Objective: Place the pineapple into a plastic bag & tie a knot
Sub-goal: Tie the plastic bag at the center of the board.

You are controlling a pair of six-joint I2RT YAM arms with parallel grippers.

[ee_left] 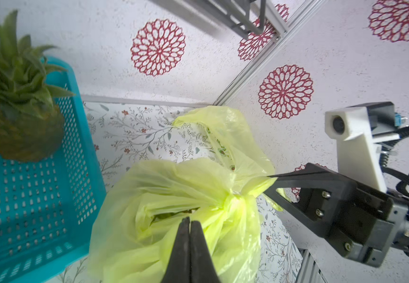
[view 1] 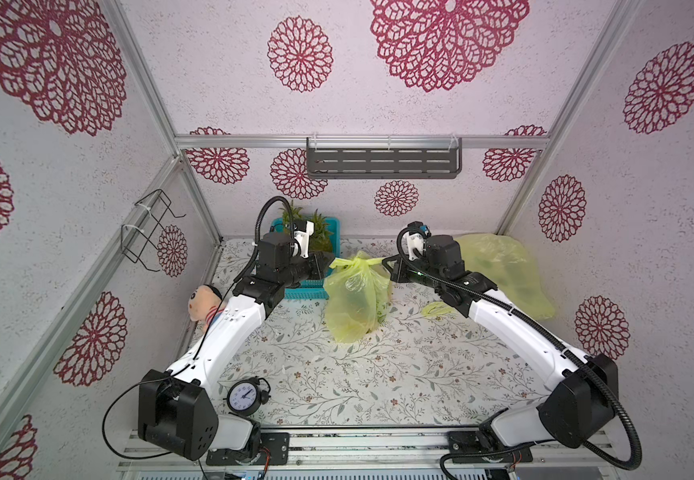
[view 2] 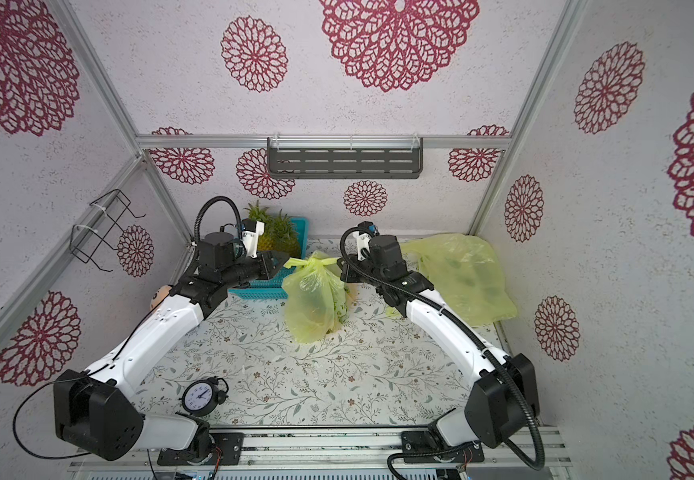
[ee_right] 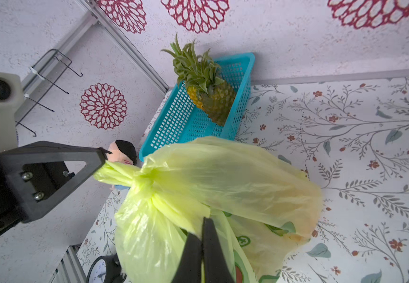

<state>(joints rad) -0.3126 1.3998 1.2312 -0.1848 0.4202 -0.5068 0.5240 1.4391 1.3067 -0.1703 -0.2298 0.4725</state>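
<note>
At either end of the knot, the left hand and right hand each clamp tight on a handle tail of the yellow plastic bag, seemingly pulling outward to cinch it, while the bag stands mid-desk with the pineapple dimly visible inside.

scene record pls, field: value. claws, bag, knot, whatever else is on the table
left claw: shut, pinching one tail of the knot
right claw: shut, pinching the opposite tail
yellow bag: upright between the claws, neck gathered, contents only dimly visible
knot: formed at the bag top
blue basket: behind the bag, pineapples inside
other: second yellow bag back right, clock, doll
</note>
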